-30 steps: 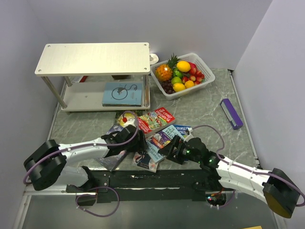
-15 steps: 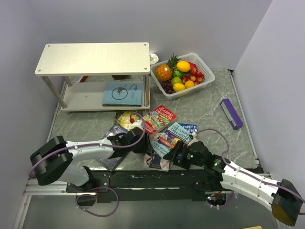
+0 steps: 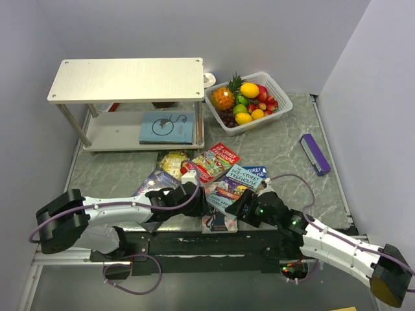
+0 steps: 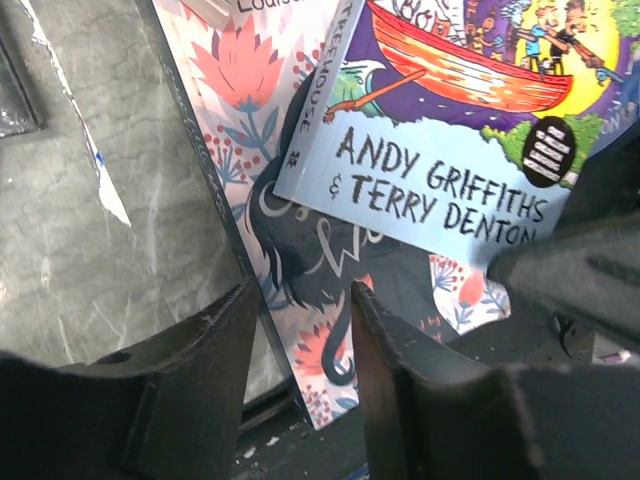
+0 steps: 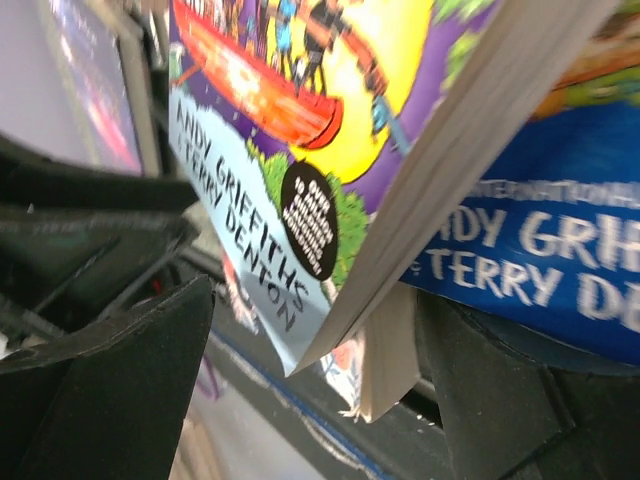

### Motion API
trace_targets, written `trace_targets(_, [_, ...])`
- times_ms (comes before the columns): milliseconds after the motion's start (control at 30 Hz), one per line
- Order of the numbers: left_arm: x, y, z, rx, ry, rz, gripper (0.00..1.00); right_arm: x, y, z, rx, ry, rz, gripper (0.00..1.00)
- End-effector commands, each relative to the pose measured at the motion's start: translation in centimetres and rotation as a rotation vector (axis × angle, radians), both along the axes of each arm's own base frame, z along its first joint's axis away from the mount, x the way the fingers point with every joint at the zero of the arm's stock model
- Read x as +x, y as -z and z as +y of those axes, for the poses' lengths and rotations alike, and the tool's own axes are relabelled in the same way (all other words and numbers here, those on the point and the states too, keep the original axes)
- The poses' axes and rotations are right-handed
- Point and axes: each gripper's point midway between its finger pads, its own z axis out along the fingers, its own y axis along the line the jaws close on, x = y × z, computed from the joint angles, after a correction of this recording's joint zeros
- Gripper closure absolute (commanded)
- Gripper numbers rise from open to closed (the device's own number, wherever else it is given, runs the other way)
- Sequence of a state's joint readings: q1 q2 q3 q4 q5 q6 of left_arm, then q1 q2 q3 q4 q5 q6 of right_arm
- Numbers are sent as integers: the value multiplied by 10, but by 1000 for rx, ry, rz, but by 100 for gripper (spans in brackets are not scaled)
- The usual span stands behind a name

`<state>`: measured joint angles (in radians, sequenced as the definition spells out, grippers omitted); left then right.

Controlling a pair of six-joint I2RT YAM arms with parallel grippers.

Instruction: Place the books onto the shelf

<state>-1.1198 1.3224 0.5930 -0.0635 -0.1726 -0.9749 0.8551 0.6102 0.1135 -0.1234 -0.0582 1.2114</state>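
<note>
Left tool stands part-way apart, straddling the floral book's spine edge at the bench's 6 o'clock edge, clamping nothing. Right tool gapes wide around a corner of the pale Treehouse book, perhaps not touching. That book's long axis runs 7 to 1 o'clock, authors' names at 7.

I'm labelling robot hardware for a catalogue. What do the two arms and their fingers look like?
Both the left arm and right arm have white shells with black joints, and a purple cable loops along each. The right arm's outer joint carries a yellow cap. The left fingers and right fingers are chunky matte black.
</note>
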Motion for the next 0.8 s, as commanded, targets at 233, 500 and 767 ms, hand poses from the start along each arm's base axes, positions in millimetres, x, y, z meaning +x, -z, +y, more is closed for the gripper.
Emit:
trace_targets(233, [12, -23, 4, 4, -69, -60, 43, 37, -21, -18, -118, 126, -163, 12])
trace_targets(500, [30, -67, -18, -78, -54, -164, 44, 39, -35, -1, -25, 73, -223, 34])
trace_targets(767, [30, -51, -36, -44, -2, -131, 47, 41, -59, 11, 58, 29, -305, 39])
